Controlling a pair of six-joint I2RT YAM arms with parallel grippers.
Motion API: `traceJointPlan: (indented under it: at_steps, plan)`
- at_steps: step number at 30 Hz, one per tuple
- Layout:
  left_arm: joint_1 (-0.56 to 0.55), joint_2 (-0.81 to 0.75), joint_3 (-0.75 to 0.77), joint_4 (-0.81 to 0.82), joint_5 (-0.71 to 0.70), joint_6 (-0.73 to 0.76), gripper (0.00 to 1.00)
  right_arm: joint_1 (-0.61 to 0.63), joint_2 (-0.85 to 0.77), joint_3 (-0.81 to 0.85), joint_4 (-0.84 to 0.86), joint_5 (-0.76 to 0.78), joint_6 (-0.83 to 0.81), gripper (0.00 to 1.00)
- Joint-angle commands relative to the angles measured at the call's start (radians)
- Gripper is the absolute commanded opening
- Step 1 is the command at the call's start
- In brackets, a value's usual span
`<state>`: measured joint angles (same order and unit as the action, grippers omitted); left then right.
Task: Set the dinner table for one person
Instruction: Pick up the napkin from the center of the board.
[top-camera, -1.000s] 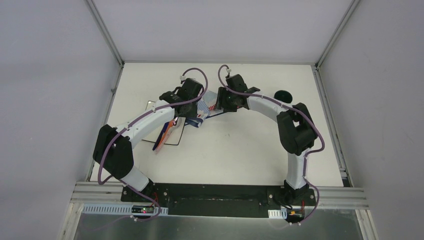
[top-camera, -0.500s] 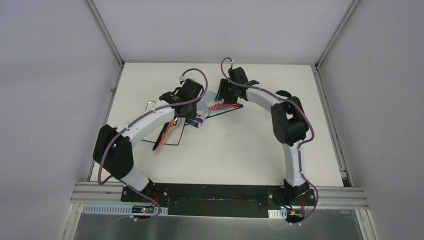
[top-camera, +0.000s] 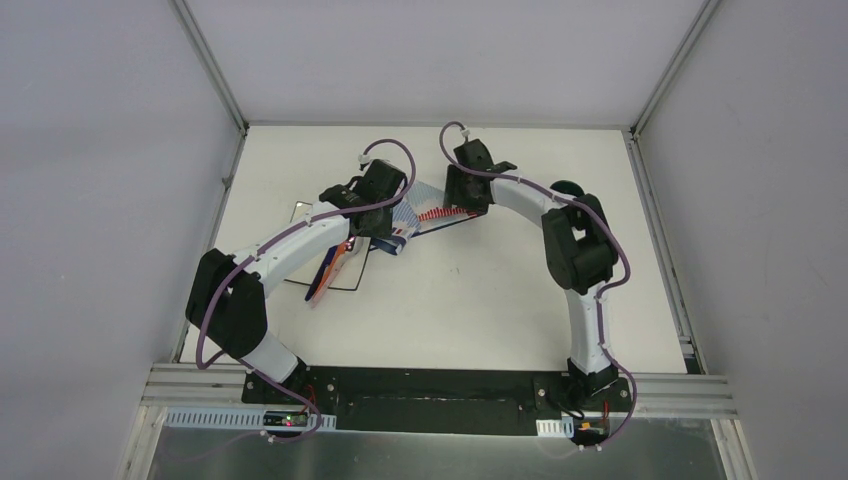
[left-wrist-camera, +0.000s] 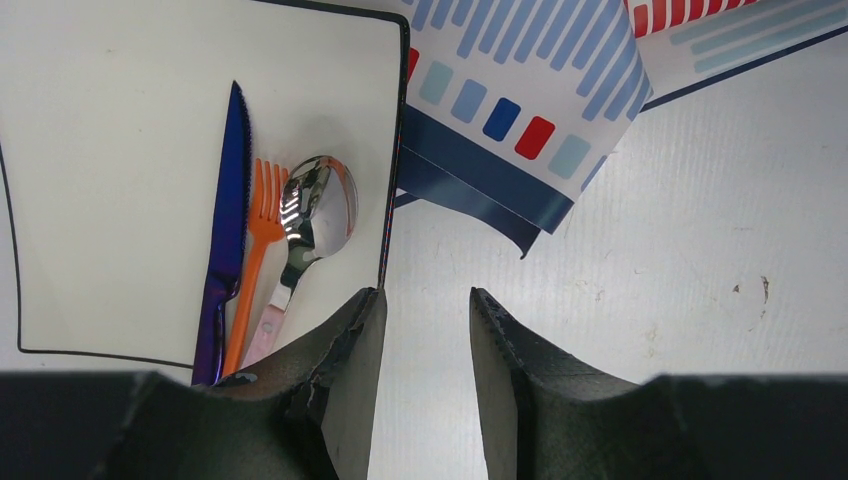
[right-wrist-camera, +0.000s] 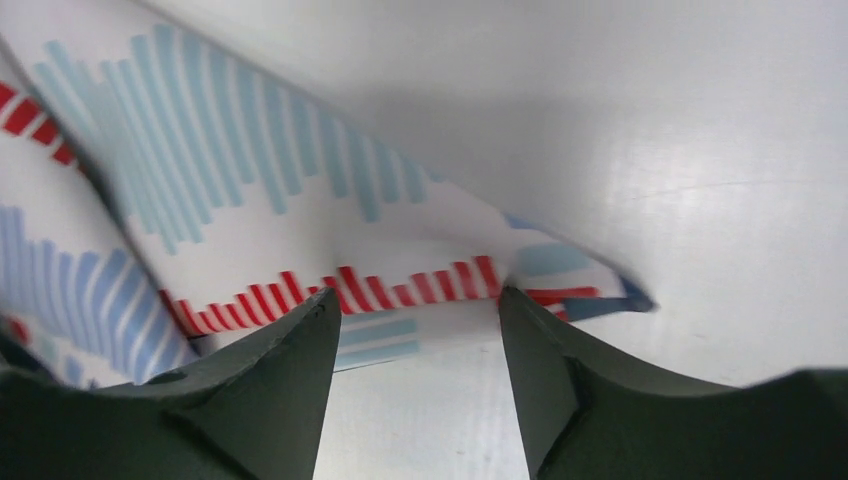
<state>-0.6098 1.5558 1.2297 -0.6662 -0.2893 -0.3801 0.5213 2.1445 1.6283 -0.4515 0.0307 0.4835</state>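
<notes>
bench (top-camera: 480, 300): white top, spanned the scene under both arms
cloth (left-wrist-camera: 520, 90): striped, rumpled, far centre
plate (left-wrist-camera: 100, 150): just left of cloth; carried knife (left-wrist-camera: 228, 230), fork (left-wrist-camera: 262, 215), spoon (left-wrist-camera: 318, 205)
left end effector (left-wrist-camera: 427, 295): open, empty, beside plate edge
right end effector (right-wrist-camera: 417, 298): open, tips at cloth edge

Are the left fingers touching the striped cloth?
Apart. Left wrist view shows bare table between the left fingers and the nearest corner of the striped cloth.

One dinner table (top-camera: 480, 300), one plate (left-wrist-camera: 120, 120), one knife (left-wrist-camera: 226, 250), one fork (left-wrist-camera: 260, 230), one spoon (left-wrist-camera: 318, 212), one striped cloth (left-wrist-camera: 520, 90).
</notes>
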Motion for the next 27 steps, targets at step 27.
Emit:
traceJointPlan:
  at_steps: [27]
  plan:
    - [-0.01, -0.026, -0.012, 0.008, -0.027, 0.004, 0.38, -0.018, 0.047, 0.057, -0.015, 0.018, -0.043, 0.66]
